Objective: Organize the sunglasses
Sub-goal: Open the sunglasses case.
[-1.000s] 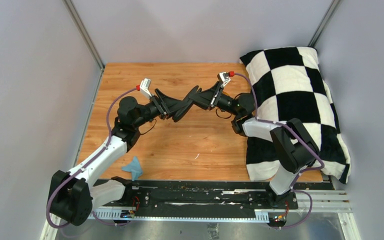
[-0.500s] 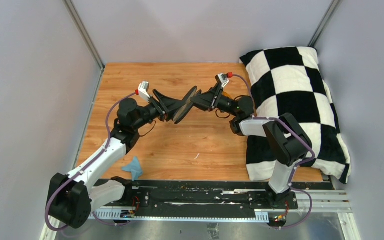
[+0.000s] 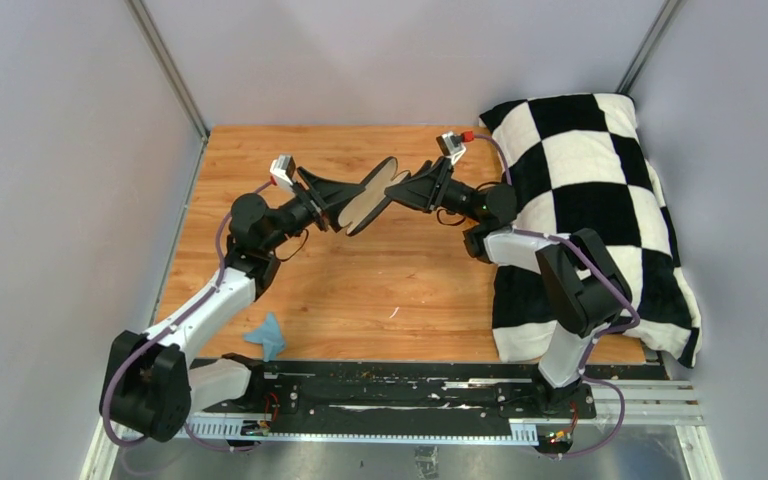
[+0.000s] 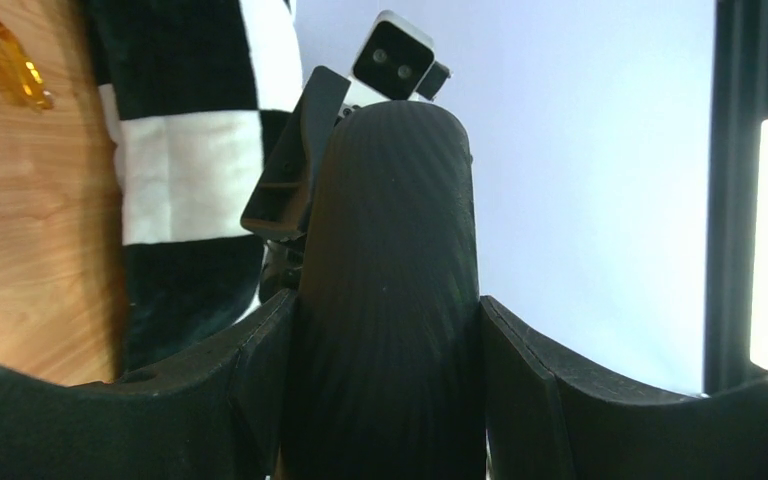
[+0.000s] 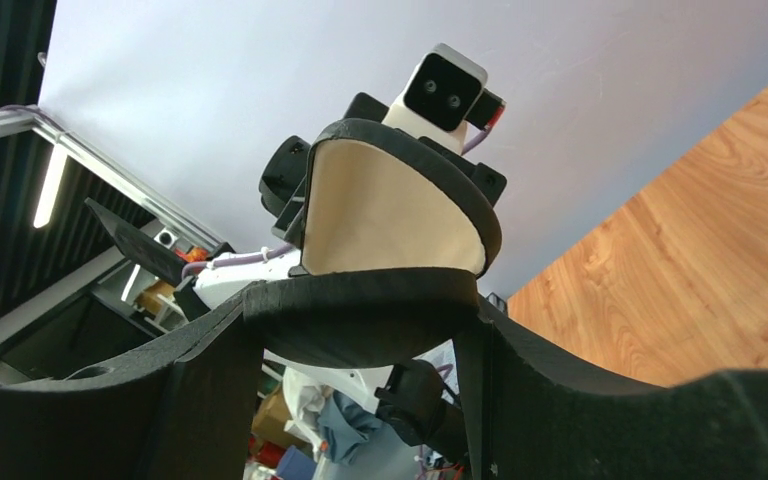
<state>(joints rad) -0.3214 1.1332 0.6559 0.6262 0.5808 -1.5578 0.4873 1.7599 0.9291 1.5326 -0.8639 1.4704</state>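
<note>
The left tool (image 3: 334,201) and right tool (image 3: 407,188) each clamp one half of the open glasses case (image 3: 365,196) (tan lining showing) above the desk (image 3: 360,290). The sunglasses (image 4: 5,55) lie on the desk beside the checkered pillow (image 3: 590,190), probably nearer the right tool.

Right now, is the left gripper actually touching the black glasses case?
Touching. The left wrist view shows the left gripper clamping the glasses case, both fingers pressed against its ribbed black shell.

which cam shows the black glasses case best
Top external: the whole glasses case shows, hinged open with its tan lining visible, gripped between the left gripper and right gripper. Left wrist shows only its ribbed black shell; right wrist only one tan-lined half and a black rim.
</note>
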